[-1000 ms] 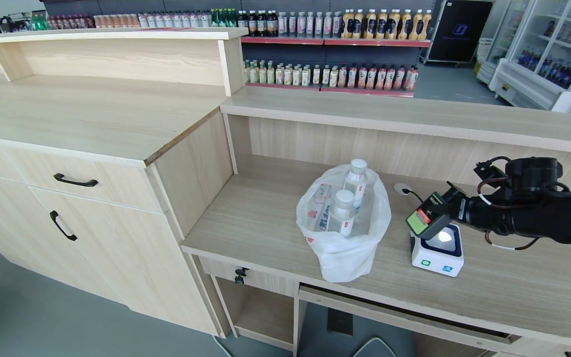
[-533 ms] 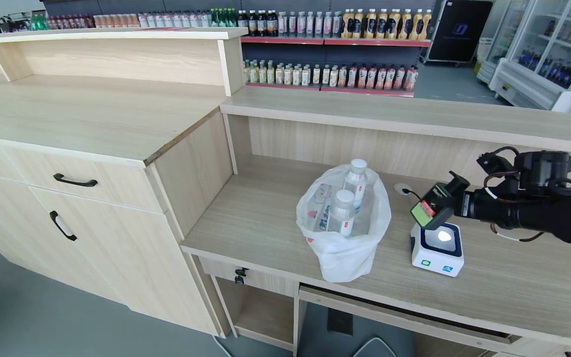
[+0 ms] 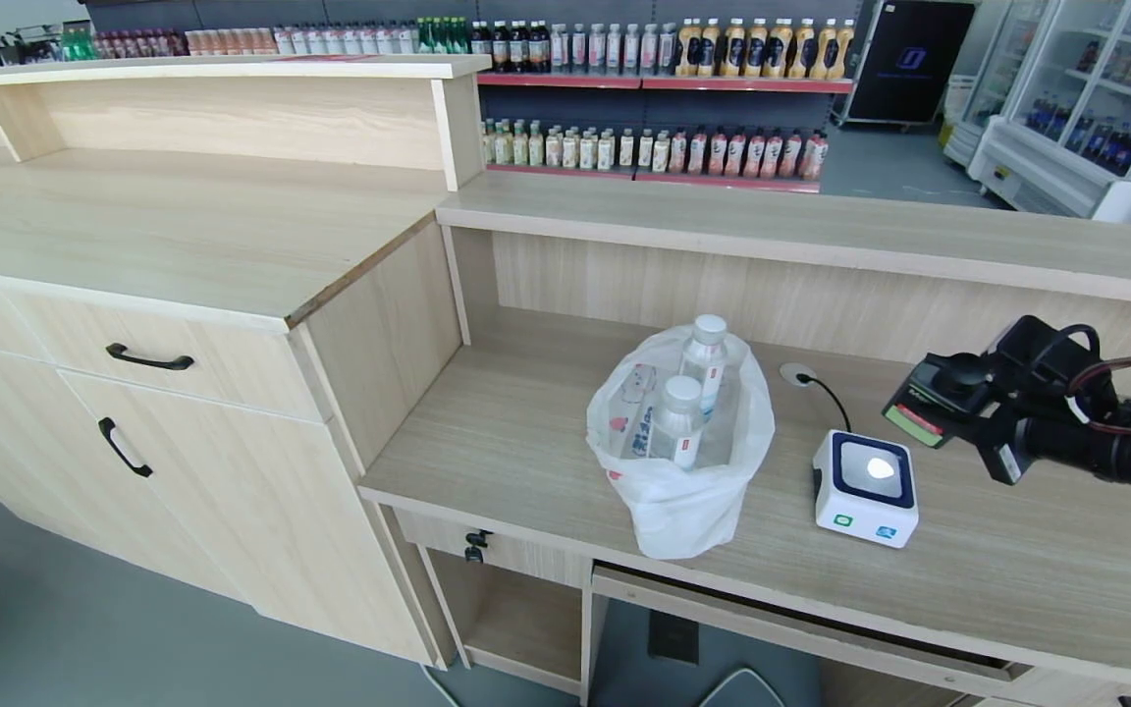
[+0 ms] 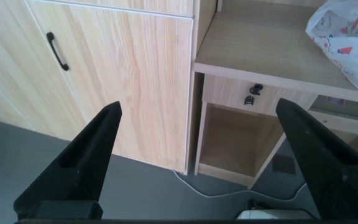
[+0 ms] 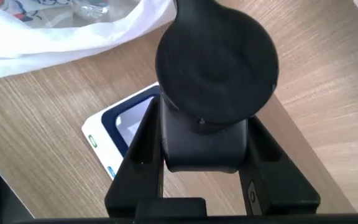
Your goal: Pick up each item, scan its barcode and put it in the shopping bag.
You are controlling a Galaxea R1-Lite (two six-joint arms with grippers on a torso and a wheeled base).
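Above the counter (image 3: 526, 432), to the right of the scanner (image 3: 865, 488) and well apart from the shopping bag (image 3: 673, 516), a dark boxy item (image 3: 924, 401) with a green and red label is held clear of the surface. It is clamped between the fingers (image 5: 138, 171) of the right gripper (image 5: 202, 146), which are closed snugly on its sides. The scan is judged to be done, since the item is no longer over the lit window.

Where the barcode sits cannot be told. The cable (image 3: 826, 393) behind the scanner should be avoided. Two bottles (image 3: 680, 417) are already stood in the bag, so a gap beside them should be aimed for next.

The left gripper (image 4: 199, 109) is held low beside the counter, its fingers spread wide with nothing between them.
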